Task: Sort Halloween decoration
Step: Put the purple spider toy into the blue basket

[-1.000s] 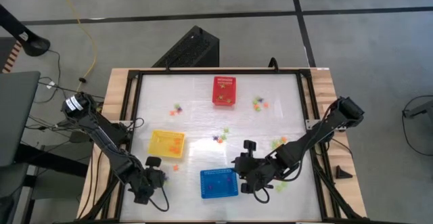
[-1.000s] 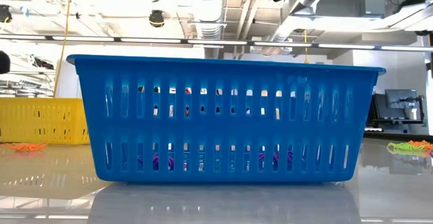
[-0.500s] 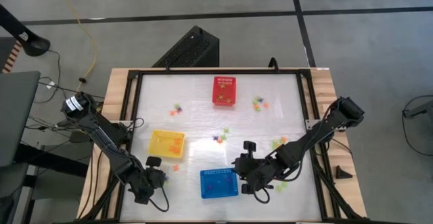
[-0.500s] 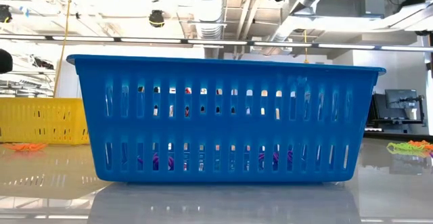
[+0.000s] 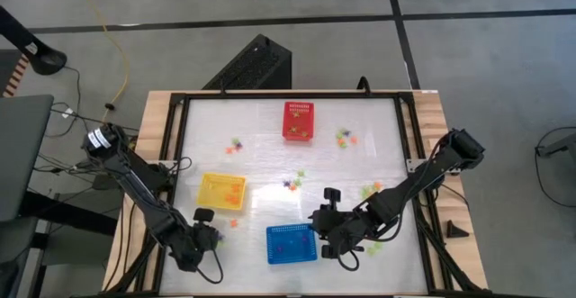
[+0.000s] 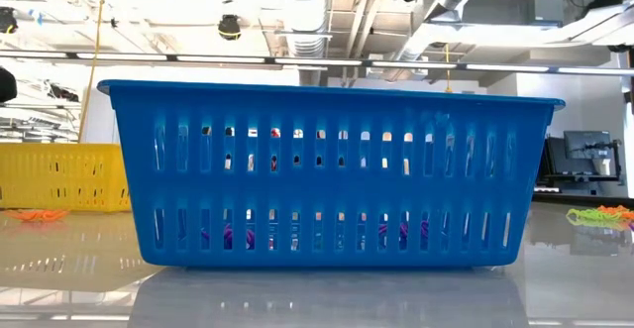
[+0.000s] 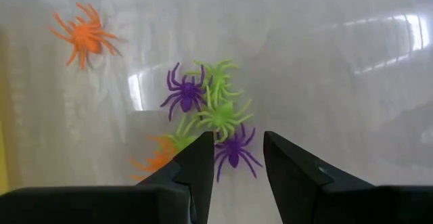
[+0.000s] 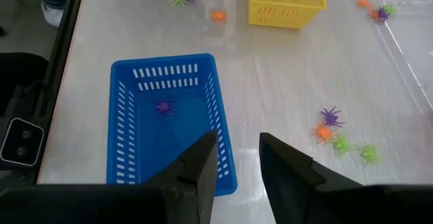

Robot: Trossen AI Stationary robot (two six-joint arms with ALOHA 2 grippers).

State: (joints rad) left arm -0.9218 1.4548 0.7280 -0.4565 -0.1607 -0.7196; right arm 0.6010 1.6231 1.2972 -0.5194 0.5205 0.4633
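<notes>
1. Nothing is seen to have moved over the last second: both arms are held where they were, and no trinket has been shifted.
2. At 7 o'clock on the table (image 5: 378, 118), the left gripper (image 7: 238, 146) is held low over a small cluster of Halloween decoration spiders. Its fingers are apart and nothing is gripped. A purple spider (image 7: 233, 151) lies just ahead of the gap between them, with a green spider (image 7: 220, 116) and another purple spider (image 7: 183, 92) touching or overlapping beyond it, and an orange spider (image 7: 84, 34) lying apart.
3. At 6 o'clock the blue basket (image 5: 291, 244) is found, with two purple trinkets (image 8: 162, 107) on its floor.
4. At 5 o'clock the right gripper (image 8: 237, 143) is held above the basket's near corner, fingers apart and empty.
5. Toward 9 o'clock the yellow basket (image 5: 221, 190) is seen, and at 12 o'clock the red basket (image 5: 299, 121), with loose trinkets scattered between them.
6. The pause is judged to be an alignment before a pick by the left arm. The sort is judged far from done, since most pieces are not yet binned. Tangled legs may cause two spiders to be lifted together.
</notes>
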